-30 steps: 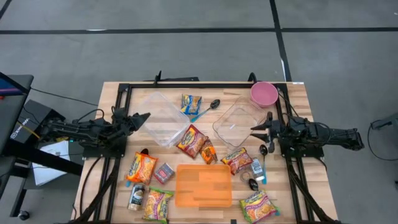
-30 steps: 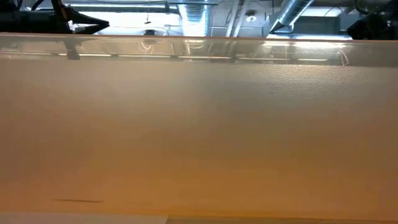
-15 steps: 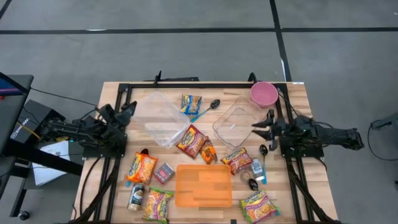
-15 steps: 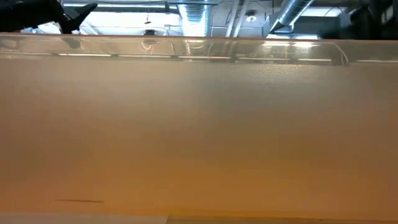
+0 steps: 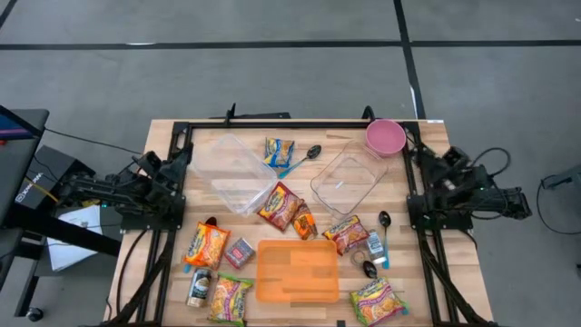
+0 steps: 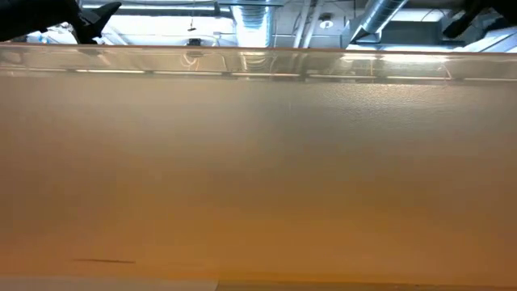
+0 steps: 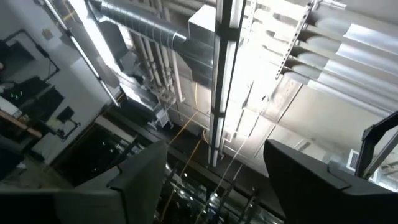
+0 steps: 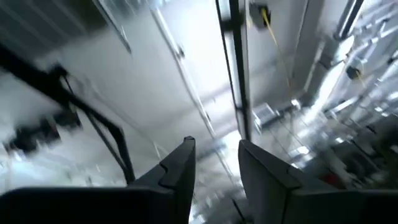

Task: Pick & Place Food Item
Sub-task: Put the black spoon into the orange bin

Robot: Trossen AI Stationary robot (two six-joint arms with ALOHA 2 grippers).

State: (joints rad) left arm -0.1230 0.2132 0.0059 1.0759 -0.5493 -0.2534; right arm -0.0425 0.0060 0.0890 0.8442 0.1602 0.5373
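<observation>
Left hand (image 5: 182, 156) raised at the counter's (image 5: 436, 136) left edge, beside the left clear container (image 5: 234, 173); fingers (image 7: 140, 180) spread wide apart in the wrist view, nothing between them (aimed up at ceiling ducts). Right hand (image 5: 434, 156) raised at the right edge, near the pink bowl (image 5: 386, 137); fingers (image 8: 177, 168) parted by a narrow gap, nothing held. Food packets lying loose mid-counter: orange noodle packet (image 5: 280, 205) just beside the left container, blue-and-orange packet (image 5: 279, 151) farther back, red packet (image 5: 346, 232) near the right clear container (image 5: 349, 178). Orange board (image 5: 296, 270) at the near edge.
</observation>
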